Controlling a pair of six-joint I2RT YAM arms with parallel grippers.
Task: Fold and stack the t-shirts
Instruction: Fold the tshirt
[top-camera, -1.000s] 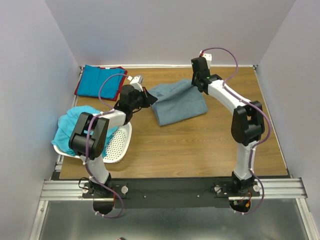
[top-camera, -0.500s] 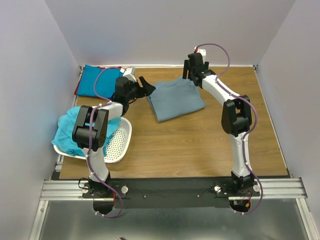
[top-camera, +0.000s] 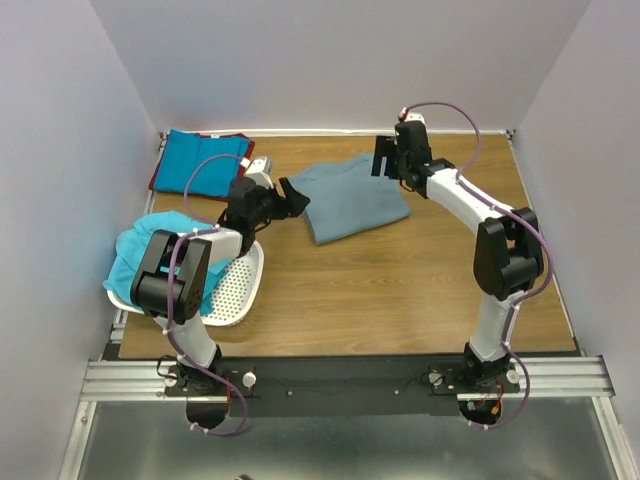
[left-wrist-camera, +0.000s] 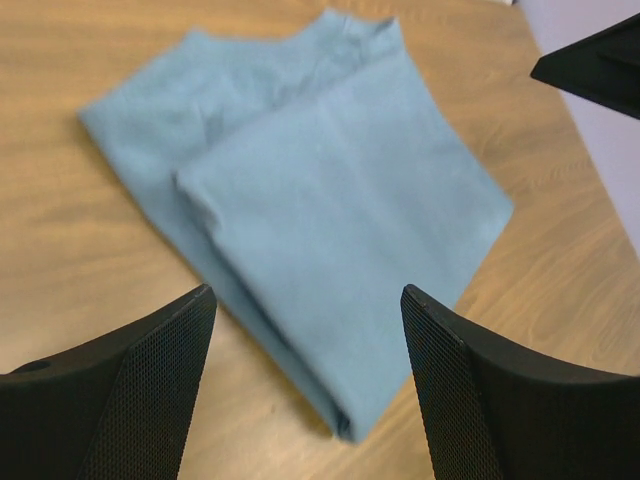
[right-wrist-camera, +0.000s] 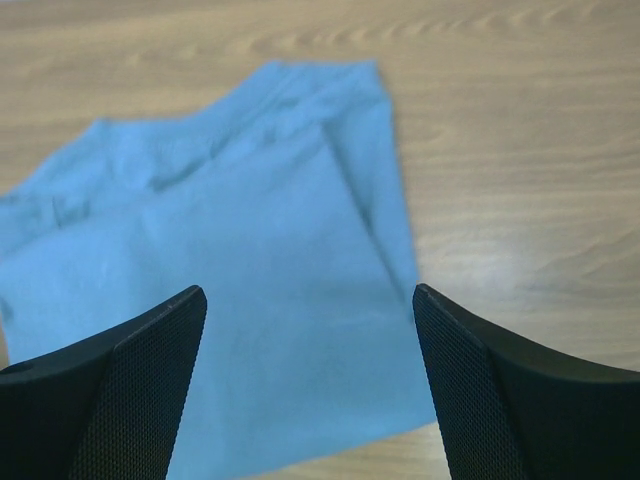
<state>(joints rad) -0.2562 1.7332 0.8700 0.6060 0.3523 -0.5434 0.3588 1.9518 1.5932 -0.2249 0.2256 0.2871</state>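
Note:
The dusty grey-blue t-shirt lies folded flat on the wooden table, back centre. My left gripper hovers open at its left edge, nothing between the fingers; in the left wrist view the shirt lies below and beyond the gripper. My right gripper stands open above the shirt's far right corner; the right wrist view has the shirt below the gripper. A bright blue t-shirt lies folded on a red one at the back left. A turquoise t-shirt is heaped in the basket.
The white perforated basket sits at the left near edge, beside the left arm. Grey walls close in the table on three sides. Bare wood stretches between the grey-blue shirt and the arm bases.
Both grippers have gone from shut to open and let go of the grey-blue shirt, which shifted slightly toward the back and now lies flat. Both arms have drawn back a little.

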